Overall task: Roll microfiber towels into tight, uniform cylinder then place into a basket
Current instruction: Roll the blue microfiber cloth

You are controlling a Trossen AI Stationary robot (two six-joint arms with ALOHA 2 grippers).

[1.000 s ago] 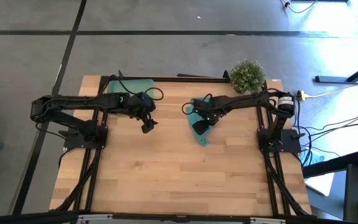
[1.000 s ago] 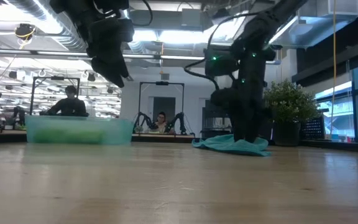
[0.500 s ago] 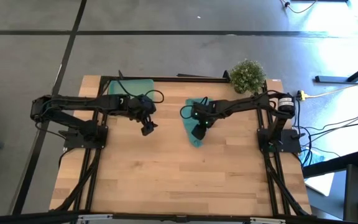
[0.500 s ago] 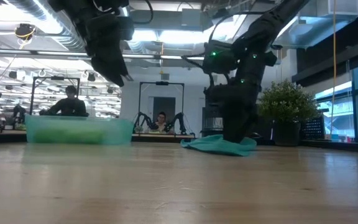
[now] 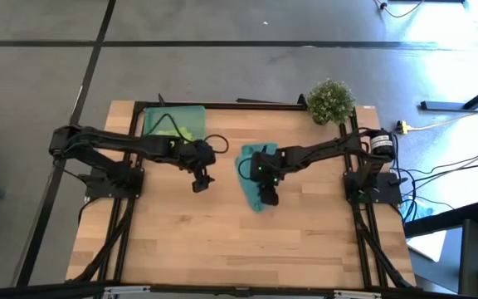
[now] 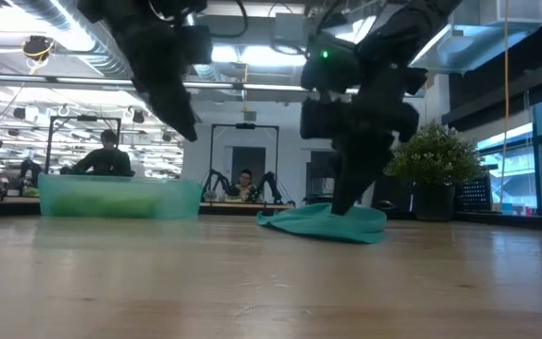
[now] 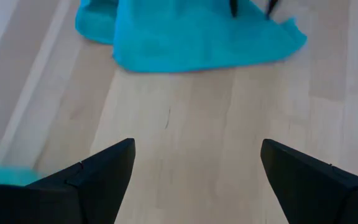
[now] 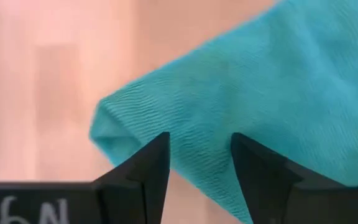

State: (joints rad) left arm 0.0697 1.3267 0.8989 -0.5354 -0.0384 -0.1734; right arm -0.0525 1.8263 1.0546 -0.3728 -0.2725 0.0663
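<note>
While the teal towel (image 5: 254, 176) lies crumpled mid-tabletop (image 5: 222, 241), the right gripper (image 5: 269, 198) stands directly over it, jaws narrowly parted with cloth between them. The left gripper (image 5: 198, 183), jaws spread and empty, hovers beside it, towel lying ahead. Right arm judged nearer.

in the high view the right gripper (image 5: 268, 198) covered part of the teal towel (image 5: 251, 166), so whether its fingers touched the cloth could not be told. the lime-green towel (image 5: 182, 130) in the basket (image 5: 152, 117) was too small to tell rolled from flat. in the left wrist view the teal towel ran past the picture's edge, and the left gripper's fingers (image 7: 98, 171) were cut off below.
</note>
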